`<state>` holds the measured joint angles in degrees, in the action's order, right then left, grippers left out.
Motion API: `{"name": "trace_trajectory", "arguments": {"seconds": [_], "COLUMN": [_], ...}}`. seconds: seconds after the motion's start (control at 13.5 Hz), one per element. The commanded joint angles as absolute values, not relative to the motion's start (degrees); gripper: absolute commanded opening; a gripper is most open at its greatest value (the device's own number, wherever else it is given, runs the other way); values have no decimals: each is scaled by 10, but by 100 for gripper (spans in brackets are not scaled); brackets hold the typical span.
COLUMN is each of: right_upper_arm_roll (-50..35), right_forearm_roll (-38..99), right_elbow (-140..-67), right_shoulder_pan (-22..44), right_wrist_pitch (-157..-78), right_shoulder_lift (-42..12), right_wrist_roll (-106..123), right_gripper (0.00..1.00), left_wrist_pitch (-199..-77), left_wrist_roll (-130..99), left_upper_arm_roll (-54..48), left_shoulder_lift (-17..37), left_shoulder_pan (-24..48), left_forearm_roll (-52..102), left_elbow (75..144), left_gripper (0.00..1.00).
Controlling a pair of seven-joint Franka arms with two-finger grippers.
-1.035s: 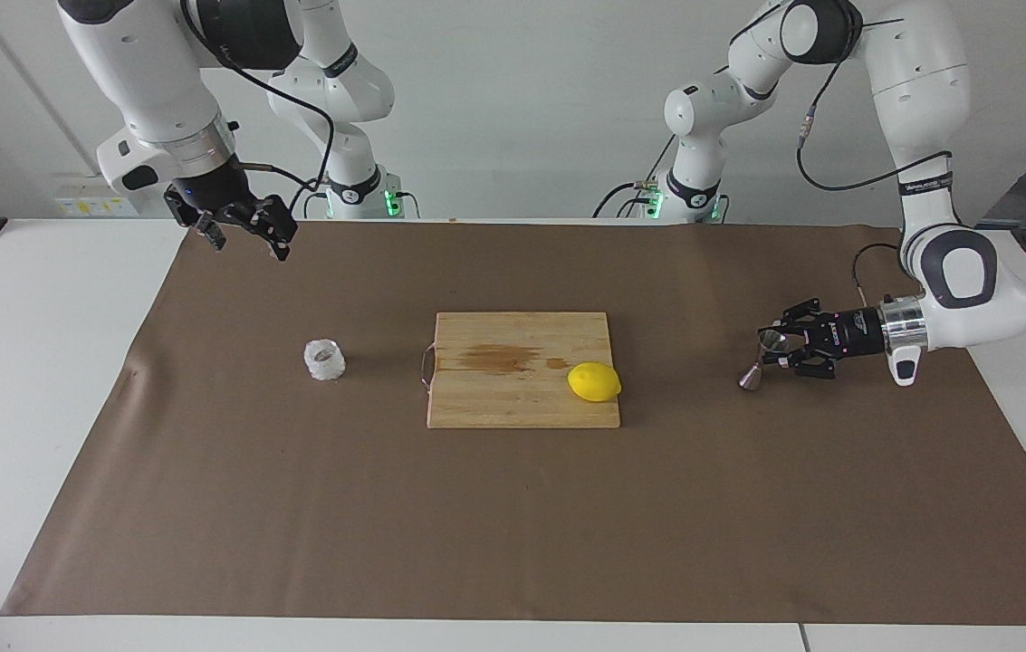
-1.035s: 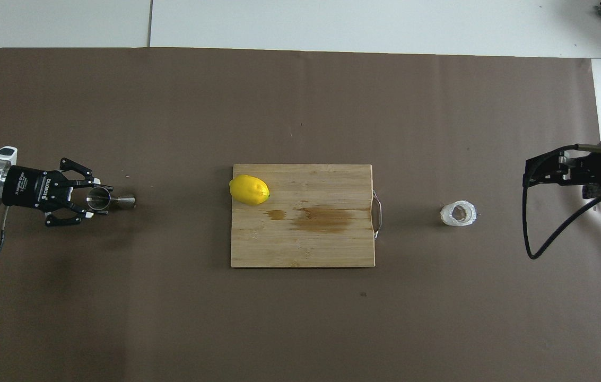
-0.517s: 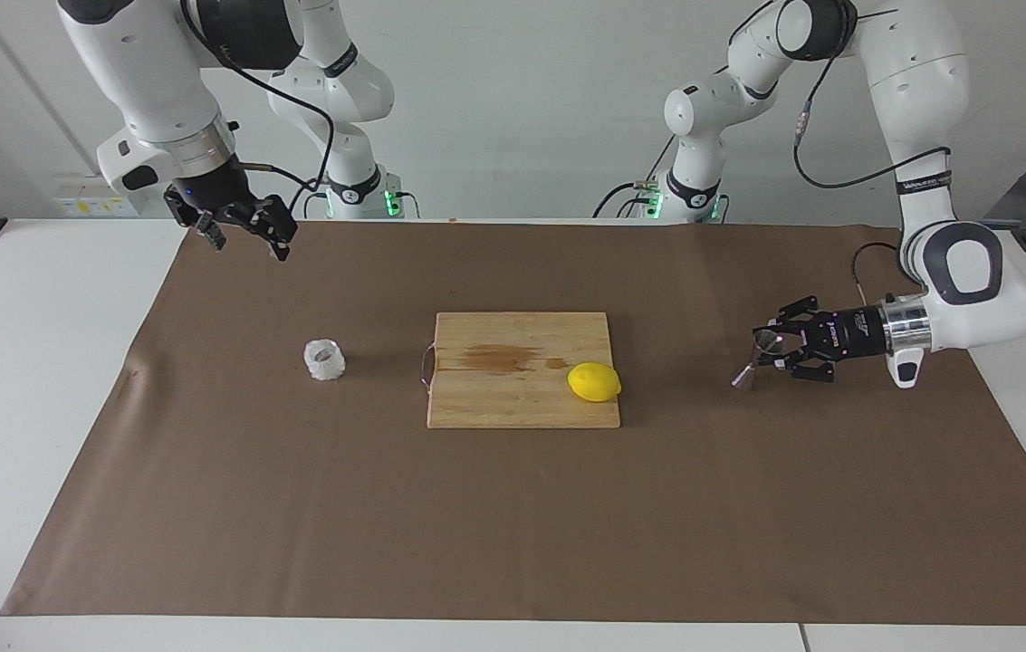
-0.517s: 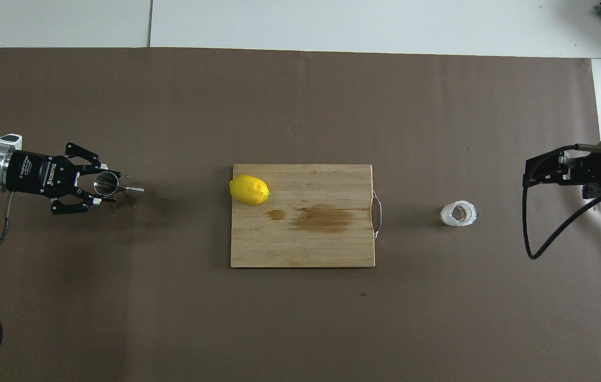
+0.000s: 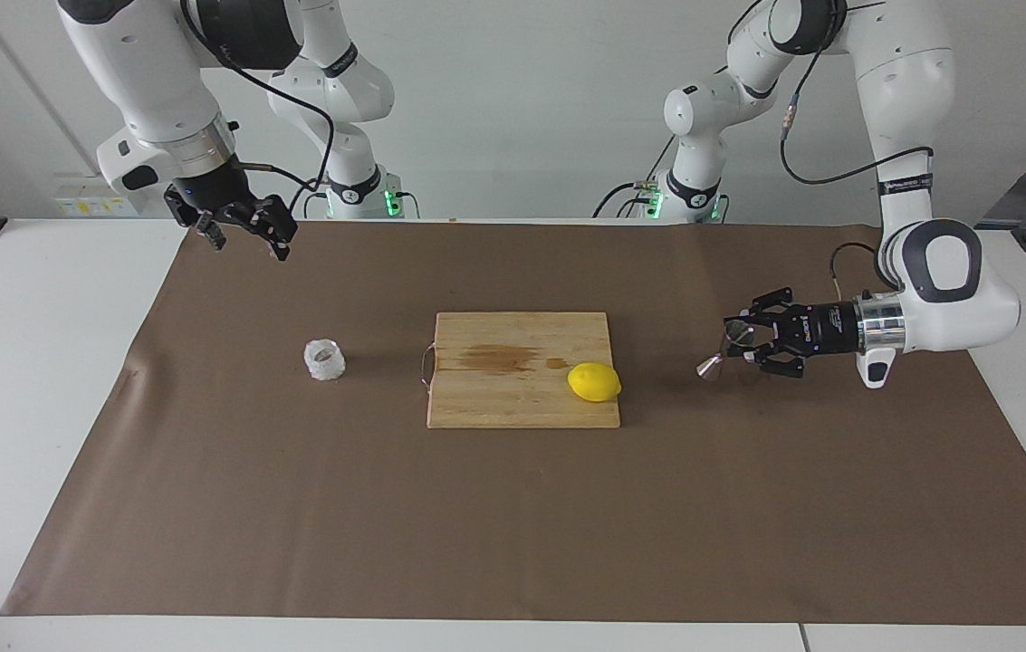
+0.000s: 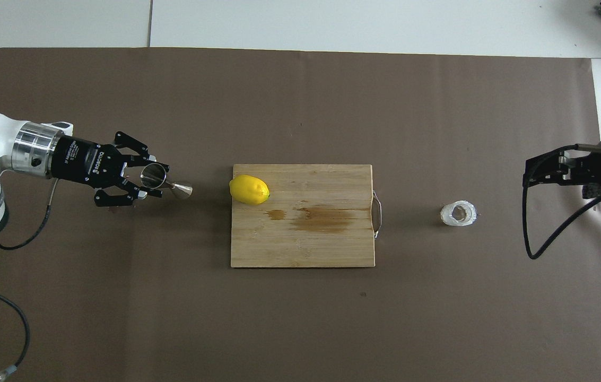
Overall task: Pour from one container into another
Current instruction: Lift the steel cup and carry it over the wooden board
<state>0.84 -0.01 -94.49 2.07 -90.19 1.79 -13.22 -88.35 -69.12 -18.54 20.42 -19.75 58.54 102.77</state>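
Jigger (image 5: 723,353) hangs tilted, clamped in left gripper (image 5: 746,342) above brown mat (image 5: 513,507).

The left arm is bent down from a raised elbow, its forearm laid level and low over the brown mat at its own end of the table. The left gripper (image 5: 742,347) is turned sideways (fingers pointed toward the table's middle) and is clamped on the metal jigger (image 5: 719,354). The right arm is held waiting, its right gripper (image 5: 244,231) hung high above the mat's edge.
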Motion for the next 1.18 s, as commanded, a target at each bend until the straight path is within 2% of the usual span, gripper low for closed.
{"name": "trace_trajectory", "arguments": {"seconds": [0.0,0.44,0.74,1.11], "right_upper_arm_roll": [7,7,7,7], "right_forearm_roll": [1,1,1,1], "right_elbow": [-955,-955,-955,-955], "right_shoulder_pan": [19,19,19,19], "right_wrist_pitch": [-905,-905,-905,-905], "right_shoulder_lift": [28,28,28,28], "right_wrist_roll": [-139,-139,-139,-139], "right_gripper": [100,100,100,100], "left_wrist_pitch": [-916,-1054,-1143,-1151], "left_wrist_roll": [-748,-770,-756,-725], "left_upper_arm_roll": [-192,-192,-192,-192], "left_shoulder_lift": [175,165,188,214], "left_shoulder_pan": [-151,-1,71,97], "left_forearm_roll": [609,646,667,667], "left_elbow": [1031,1035,1036,1040], "left_gripper": [0,0,0,0]}}
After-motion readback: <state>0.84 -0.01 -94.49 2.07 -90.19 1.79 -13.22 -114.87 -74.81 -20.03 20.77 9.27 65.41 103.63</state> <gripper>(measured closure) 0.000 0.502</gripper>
